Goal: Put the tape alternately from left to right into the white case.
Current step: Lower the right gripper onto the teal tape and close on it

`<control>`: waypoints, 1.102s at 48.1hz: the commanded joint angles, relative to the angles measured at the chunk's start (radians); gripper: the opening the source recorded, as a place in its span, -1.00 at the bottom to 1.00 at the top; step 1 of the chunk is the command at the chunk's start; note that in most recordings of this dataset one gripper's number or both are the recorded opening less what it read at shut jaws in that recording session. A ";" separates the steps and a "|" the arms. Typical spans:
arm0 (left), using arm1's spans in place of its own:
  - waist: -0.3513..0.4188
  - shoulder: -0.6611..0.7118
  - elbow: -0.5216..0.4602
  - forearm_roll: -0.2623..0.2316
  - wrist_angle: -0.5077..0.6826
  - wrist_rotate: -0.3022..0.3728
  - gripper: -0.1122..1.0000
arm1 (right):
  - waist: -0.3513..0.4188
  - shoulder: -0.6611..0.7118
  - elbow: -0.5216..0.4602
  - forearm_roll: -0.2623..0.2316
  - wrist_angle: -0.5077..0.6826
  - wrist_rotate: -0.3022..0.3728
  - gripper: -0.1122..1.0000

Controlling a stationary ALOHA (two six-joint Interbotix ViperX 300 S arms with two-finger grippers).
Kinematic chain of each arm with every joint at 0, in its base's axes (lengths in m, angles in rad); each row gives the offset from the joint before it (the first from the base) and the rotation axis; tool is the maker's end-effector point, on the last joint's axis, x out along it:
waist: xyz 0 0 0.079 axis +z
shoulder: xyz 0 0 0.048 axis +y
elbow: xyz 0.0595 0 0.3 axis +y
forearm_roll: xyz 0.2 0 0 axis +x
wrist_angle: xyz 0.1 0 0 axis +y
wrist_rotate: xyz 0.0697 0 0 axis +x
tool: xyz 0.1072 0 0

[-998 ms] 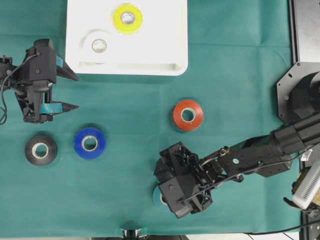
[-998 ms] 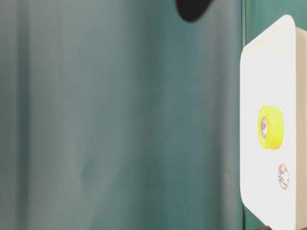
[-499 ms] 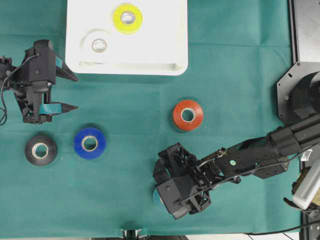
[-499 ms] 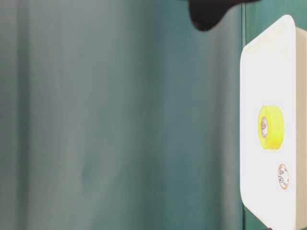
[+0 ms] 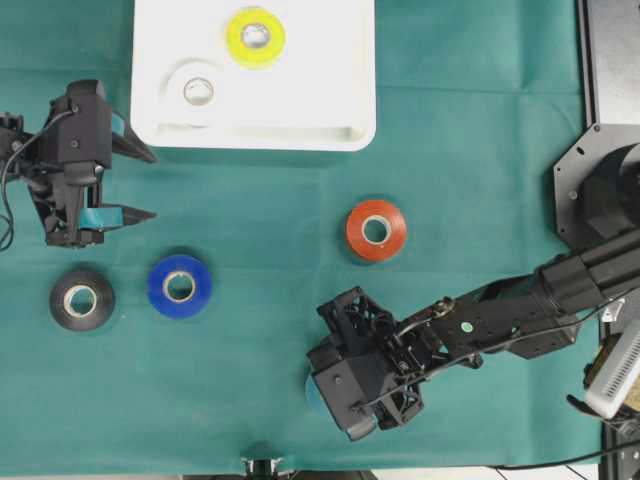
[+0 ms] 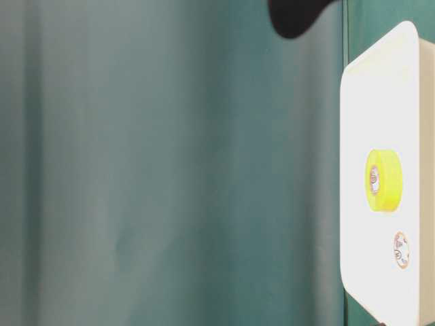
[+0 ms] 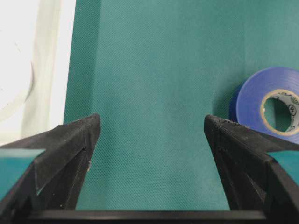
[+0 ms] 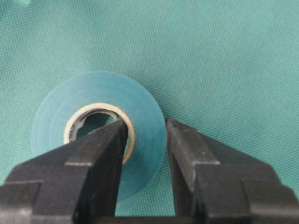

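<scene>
**Right gripper straddles the wall of the teal roll**

The right gripper (image 8: 145, 140) has one finger inside the core of the teal roll (image 8: 93, 116) and one outside, clenched on its wall. The roll lies flat on the green cloth (image 5: 480, 150), well apart from the white case (image 5: 340, 120), diagonally from it past the red-orange roll (image 5: 376, 230). The left gripper (image 5: 135, 185) hangs released just beside the case's corner, nearer to it.
</scene>
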 commanded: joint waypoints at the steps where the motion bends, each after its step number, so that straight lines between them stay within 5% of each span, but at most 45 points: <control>1: -0.003 -0.005 -0.009 -0.002 -0.005 0.000 0.96 | -0.002 -0.017 -0.021 -0.002 -0.005 0.002 -0.78; 53: -0.005 -0.005 -0.009 -0.002 -0.006 0.000 0.96 | -0.074 -0.150 -0.021 -0.008 0.078 -0.002 -0.78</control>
